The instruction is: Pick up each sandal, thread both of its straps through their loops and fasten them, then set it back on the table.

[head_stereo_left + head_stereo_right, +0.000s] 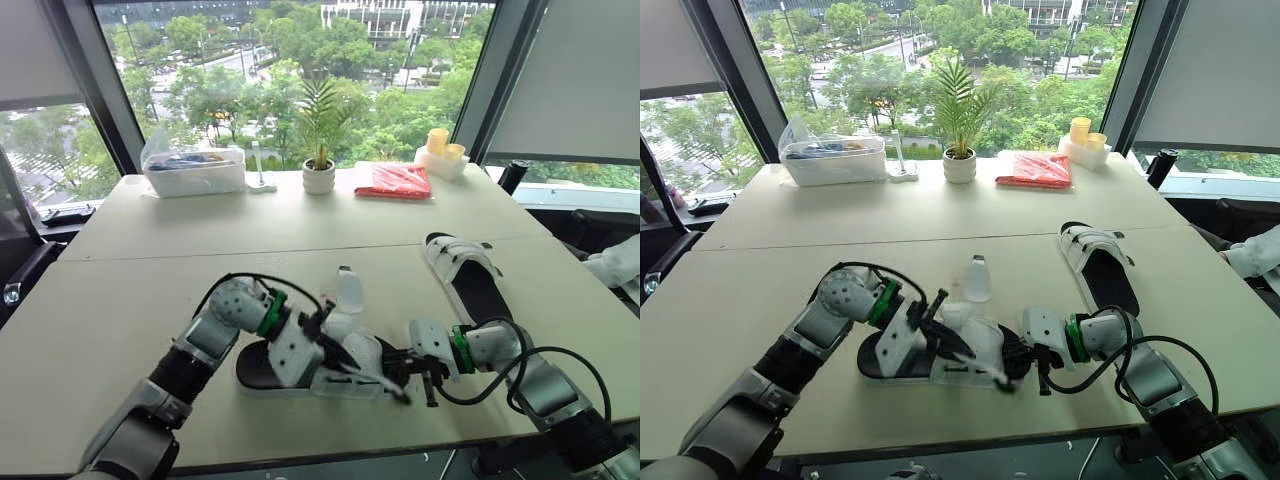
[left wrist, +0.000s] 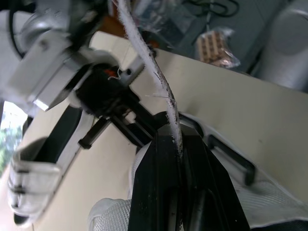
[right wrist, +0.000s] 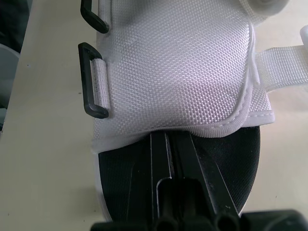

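Observation:
A white sandal [image 1: 352, 362] with a black footbed lies near the table's front edge, between both grippers. My left gripper [image 1: 318, 338] is shut on one of its white straps [image 2: 161, 84], which runs taut out from between the fingers. Another strap [image 1: 349, 291] lies stretched out on the table beyond the sandal. My right gripper [image 1: 402, 366] is at the sandal's toe end, its fingers [image 3: 166, 159] shut under the edge of the white mesh upper [image 3: 178, 67]. Two black loops [image 3: 94, 94] sit along the upper's side. The second sandal [image 1: 468, 275] lies flat at the right.
Along the far edge stand a clear plastic box [image 1: 195, 170], a small potted plant [image 1: 319, 175], a red packet [image 1: 395, 182] and a white holder with yellow cups [image 1: 440, 155]. A person's white sleeve [image 1: 620, 262] shows at the right.

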`<action>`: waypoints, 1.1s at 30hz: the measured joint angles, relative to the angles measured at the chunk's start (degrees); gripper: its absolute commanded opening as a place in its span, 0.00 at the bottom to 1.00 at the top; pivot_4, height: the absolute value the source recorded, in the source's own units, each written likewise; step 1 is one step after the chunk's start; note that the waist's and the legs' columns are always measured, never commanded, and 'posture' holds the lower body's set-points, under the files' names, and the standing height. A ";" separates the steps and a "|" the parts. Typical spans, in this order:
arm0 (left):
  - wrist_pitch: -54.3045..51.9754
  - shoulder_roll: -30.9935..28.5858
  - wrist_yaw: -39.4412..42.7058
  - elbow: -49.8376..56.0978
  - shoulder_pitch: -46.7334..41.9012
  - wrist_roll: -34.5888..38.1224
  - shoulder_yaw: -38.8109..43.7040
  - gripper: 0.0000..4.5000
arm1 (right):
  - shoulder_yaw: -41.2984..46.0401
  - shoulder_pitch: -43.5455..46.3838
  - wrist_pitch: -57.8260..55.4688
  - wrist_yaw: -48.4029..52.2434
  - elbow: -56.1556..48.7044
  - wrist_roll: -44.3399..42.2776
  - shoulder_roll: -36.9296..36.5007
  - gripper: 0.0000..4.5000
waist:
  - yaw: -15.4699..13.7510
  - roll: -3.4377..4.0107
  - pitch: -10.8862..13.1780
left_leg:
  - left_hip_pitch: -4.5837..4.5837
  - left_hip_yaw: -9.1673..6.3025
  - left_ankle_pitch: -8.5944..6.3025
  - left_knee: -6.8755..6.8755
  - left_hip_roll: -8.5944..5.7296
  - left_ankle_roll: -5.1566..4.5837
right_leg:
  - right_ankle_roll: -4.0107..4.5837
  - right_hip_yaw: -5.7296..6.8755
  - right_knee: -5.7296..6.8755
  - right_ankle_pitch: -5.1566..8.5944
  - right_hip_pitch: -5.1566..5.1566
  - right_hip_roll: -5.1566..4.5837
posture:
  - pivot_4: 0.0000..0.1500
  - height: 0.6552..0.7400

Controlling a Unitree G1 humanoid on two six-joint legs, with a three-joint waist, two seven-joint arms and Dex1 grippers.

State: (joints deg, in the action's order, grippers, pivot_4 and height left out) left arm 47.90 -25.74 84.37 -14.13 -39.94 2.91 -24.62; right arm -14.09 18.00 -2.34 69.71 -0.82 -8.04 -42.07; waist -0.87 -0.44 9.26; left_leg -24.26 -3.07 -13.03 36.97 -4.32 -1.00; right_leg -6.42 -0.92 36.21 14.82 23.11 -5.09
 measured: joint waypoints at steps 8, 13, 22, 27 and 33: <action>20.99 -3.71 -7.90 -8.93 -3.76 -6.10 -2.42 0.73 | -0.28 0.14 0.47 0.32 0.16 0.06 -0.26 0.00 | 0.09 0.06 -0.08 | 0.03 -0.01 -0.03 0.02 0.00 -0.10 | -0.20 0.04 -0.06 -0.11 -0.15 0.03 | 1.00 1.00; 21.87 -6.99 -14.32 -9.17 -2.31 -9.19 -1.41 0.99 | -0.49 0.40 1.09 0.70 0.90 0.08 -0.69 0.00 | -0.04 0.08 -0.09 | 0.24 -0.07 -0.06 0.04 -0.01 -0.16 | -0.20 0.10 -0.12 -0.10 -0.28 0.05 | 1.00 1.00; -30.44 -13.68 -18.35 4.31 7.92 10.70 5.60 0.99 | -1.35 1.32 2.62 0.98 2.16 0.10 -0.65 0.00 | 0.29 0.08 -0.08 | 0.34 -0.13 -0.08 0.05 0.03 -0.21 | -0.28 0.14 -0.04 -0.08 -0.37 0.11 | 1.00 1.00; -80.81 -24.16 -17.55 19.60 13.32 39.73 10.58 0.99 | -1.78 1.79 3.53 1.20 2.98 0.10 -0.65 0.00 | 0.42 0.09 -0.04 | 0.51 -0.19 -0.10 0.03 0.03 -0.23 | -0.34 0.17 -0.03 -0.02 -0.47 0.13 | 1.00 1.00; -106.32 -29.42 -16.71 31.68 22.23 58.39 13.27 0.99 | -1.94 2.01 3.93 1.55 3.70 0.16 -0.67 0.00 | 0.09 0.09 -0.03 | 0.78 -0.19 -0.15 -0.03 0.03 -0.20 | -0.13 0.13 -0.09 0.13 -0.77 0.05 | 1.00 1.00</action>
State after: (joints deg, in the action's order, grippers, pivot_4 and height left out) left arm -58.41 -55.17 67.67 17.55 -17.72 61.30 -11.35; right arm -16.04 20.01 1.59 71.26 2.88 -7.88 -42.74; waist -0.78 -0.34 9.23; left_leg -23.47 -3.27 -13.18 36.94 -4.28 -1.19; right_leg -6.55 -0.79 36.11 14.96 22.34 -5.04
